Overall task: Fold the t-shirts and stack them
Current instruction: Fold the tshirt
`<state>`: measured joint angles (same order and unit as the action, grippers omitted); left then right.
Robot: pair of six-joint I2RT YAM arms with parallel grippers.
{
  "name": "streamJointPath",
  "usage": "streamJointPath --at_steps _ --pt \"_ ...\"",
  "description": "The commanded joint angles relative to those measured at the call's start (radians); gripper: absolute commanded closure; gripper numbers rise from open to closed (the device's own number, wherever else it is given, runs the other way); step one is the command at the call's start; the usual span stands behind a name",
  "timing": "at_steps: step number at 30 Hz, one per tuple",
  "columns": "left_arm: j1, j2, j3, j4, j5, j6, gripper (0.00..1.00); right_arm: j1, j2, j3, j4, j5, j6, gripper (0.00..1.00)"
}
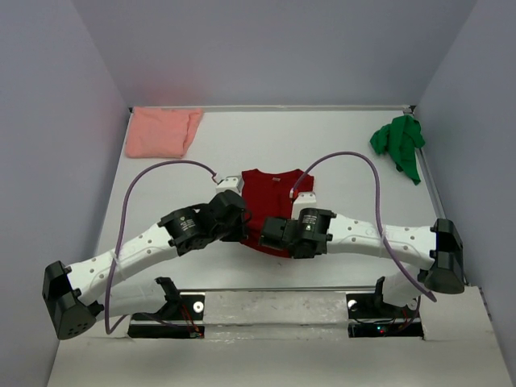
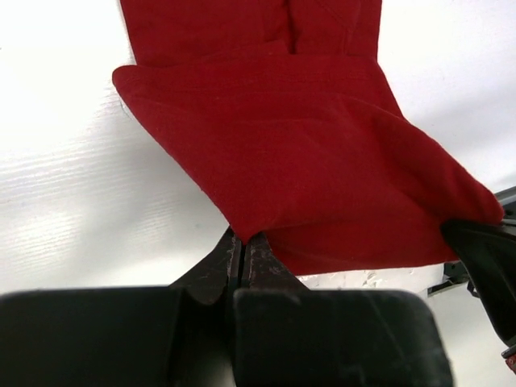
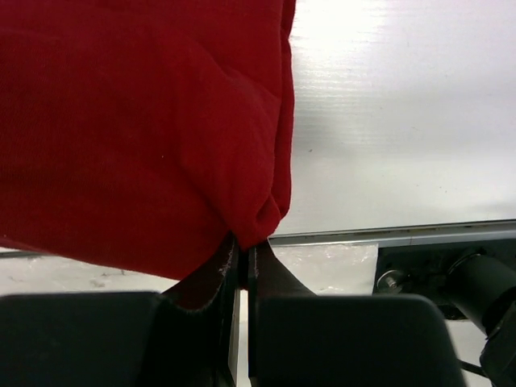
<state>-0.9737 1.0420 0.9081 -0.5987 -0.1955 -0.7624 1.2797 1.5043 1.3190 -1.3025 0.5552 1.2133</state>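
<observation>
Dark red t-shirt (image 1: 274, 189), long axis near-to-far, left fingers (image 2: 219, 270) and right fingers (image 3: 270, 272) clamped on near edge

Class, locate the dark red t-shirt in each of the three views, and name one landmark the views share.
Top external: dark red t-shirt in the centre, on the white table.
Left wrist: fills the upper middle and right, a near corner pinched in the shut left tool.
Right wrist: fills the left half, its lower edge pinched in the shut right tool.
Shared landmark: the white table under the shirt.
</observation>
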Motion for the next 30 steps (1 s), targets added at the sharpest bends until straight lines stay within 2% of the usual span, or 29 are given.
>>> streamJointPath --at_steps 1,3,6,8,11,12,16,17,19,21,22,23,24,25,26,28,29,30 --pt "-0.003 -0.004 0.0 0.007 -0.015 0.005 1.0 0.004 0.0 0.034 -0.181 0.092 0.117 1.0" --pt "-0.005 0.018 0.008 0.011 -0.007 0.011 1.0 0.004 -0.001 0.04 -0.167 0.101 0.106 1.0" --pt "-0.003 0.055 0.043 0.017 -0.008 0.031 1.0 -0.051 0.016 0.059 -0.158 0.12 0.025 1.0" --pt "-0.005 0.081 0.064 0.022 -0.013 0.049 1.0 -0.114 0.013 0.052 -0.094 0.127 -0.026 1.0" --pt "0.015 0.159 0.124 0.016 -0.027 0.092 1.0 -0.229 0.005 0.049 0.035 0.104 -0.185 1.0" --pt "0.029 0.196 0.153 0.017 -0.028 0.101 1.0 -0.267 0.008 0.055 0.07 0.086 -0.287 1.0" --pt "0.191 0.289 0.219 0.097 0.025 0.204 1.0 -0.457 0.059 0.121 0.237 0.066 -0.504 1.0" --pt "0.22 0.315 0.241 0.1 0.034 0.222 1.0 -0.457 0.072 0.138 0.273 0.034 -0.552 1.0" --pt "0.265 0.407 0.331 0.105 0.05 0.259 1.0 -0.535 0.138 0.206 0.339 0.006 -0.67 1.0" --pt "0.32 0.513 0.432 0.106 0.066 0.303 0.93 -0.598 0.228 0.294 0.368 -0.084 -0.777 1.0" --pt "0.335 0.547 0.468 0.102 0.064 0.31 0.86 -0.615 0.256 0.318 0.396 -0.08 -0.802 1.0" --pt "0.364 0.613 0.523 0.106 0.082 0.328 0.83 -0.64 0.29 0.344 0.407 -0.165 -0.84 1.0" --pt "0.365 0.644 0.523 0.115 0.082 0.328 0.77 -0.66 0.327 0.383 0.405 -0.194 -0.865 1.0" --pt "0.392 0.705 0.569 0.122 0.109 0.34 0.65 -0.686 0.379 0.42 0.446 -0.218 -0.905 1.0" --pt "0.403 0.705 0.586 0.129 0.122 0.345 0.6 -0.706 0.41 0.443 0.457 -0.254 -0.932 1.0" --pt "0.432 0.782 0.63 0.142 0.155 0.363 0.57 -0.753 0.505 0.514 0.471 -0.27 -0.971 1.0" --pt "0.44 0.827 0.643 0.143 0.166 0.367 0.53 -0.77 0.54 0.538 0.471 -0.338 -0.994 1.0" --pt "0.446 0.846 0.658 0.148 0.169 0.374 0.5 -0.783 0.571 0.563 0.465 -0.343 -1.002 1.0"
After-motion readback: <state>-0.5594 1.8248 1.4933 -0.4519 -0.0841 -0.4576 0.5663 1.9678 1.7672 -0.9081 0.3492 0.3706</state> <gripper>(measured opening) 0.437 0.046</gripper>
